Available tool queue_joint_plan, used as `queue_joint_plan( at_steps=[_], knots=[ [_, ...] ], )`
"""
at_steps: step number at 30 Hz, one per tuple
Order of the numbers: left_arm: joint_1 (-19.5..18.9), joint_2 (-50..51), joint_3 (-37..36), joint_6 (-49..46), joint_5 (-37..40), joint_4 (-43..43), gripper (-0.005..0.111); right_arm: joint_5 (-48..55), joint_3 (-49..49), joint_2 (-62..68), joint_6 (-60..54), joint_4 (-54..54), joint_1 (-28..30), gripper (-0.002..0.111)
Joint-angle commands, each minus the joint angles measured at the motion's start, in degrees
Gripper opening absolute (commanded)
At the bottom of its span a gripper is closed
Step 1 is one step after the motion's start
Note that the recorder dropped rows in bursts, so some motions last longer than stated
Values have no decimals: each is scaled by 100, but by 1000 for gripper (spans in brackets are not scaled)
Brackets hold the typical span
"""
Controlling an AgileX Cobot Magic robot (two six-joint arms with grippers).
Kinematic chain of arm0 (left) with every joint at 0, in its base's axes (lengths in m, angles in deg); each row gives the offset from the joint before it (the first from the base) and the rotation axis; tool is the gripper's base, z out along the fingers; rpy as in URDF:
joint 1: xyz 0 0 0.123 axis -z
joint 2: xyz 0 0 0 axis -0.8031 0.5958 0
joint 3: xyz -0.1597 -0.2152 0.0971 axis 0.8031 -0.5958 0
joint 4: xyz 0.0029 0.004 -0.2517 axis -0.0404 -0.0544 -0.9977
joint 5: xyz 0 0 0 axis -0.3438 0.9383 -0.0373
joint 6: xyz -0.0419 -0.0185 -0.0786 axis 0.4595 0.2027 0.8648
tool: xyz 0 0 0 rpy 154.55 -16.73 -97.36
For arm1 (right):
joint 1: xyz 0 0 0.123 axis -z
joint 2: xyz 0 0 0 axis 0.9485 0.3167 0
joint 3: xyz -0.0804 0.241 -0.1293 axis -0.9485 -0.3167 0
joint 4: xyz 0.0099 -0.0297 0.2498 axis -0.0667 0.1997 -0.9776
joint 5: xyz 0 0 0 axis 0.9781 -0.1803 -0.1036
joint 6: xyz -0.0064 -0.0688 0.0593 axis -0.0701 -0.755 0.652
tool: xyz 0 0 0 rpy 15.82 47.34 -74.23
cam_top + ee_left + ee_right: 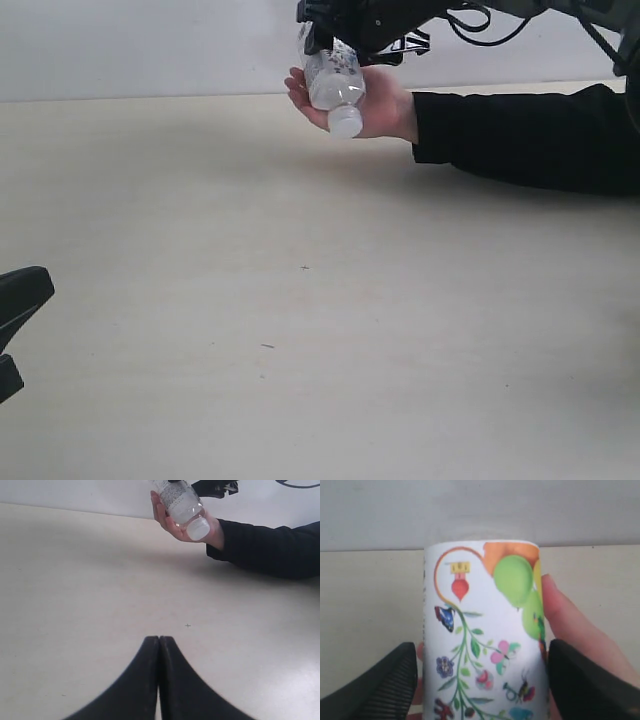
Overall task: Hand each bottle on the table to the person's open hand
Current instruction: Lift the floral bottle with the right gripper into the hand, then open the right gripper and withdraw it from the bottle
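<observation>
The clear bottle with the white floral label (334, 82) lies tilted, white cap down, in the person's open hand (385, 110) at the far side of the table (300, 300). My right gripper (325, 35) is at the bottle's base. In the right wrist view its fingers (395, 685) flank the floral bottle (485, 630); a thin gap shows on one side, and the person's fingers (570, 625) curl around it. My left gripper (159, 640) is shut and empty, raised over the near table, and seen at the left edge (25, 295). The other bottles are out of view.
The person's arm in a black sleeve (530, 140) lies along the far right of the table. A pale wall (150, 45) stands behind the table's far edge.
</observation>
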Motion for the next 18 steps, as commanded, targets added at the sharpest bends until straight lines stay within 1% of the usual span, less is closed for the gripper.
queue_joint_plan(
  at_steps=[1,4,7,10,11,13,18],
  knots=[
    [23,-26,-17,7,-33,-36,2,-288,37,-206,-107,45,13,74],
    [23,-26,-17,7,-33,-36,2,-288,37,-370,-262,316,13,74],
    [23,-26,-17,7,-33,-36,2,-269,37,-640,-300,906,13,74],
    [23,-26,-17,7,-33,-36,2,37,37,-948,-300,1349,13,71],
    [23,-26,-17,7,-33,-36,2,199,37,-1060,-300,1419,13,68],
    [23,-26,-17,7,-33,-36,2,577,37,-1278,-347,1536,13,55],
    [23,-26,-17,7,-33,-36,2,1289,37,-1752,-935,1495,13,6]
  ],
)
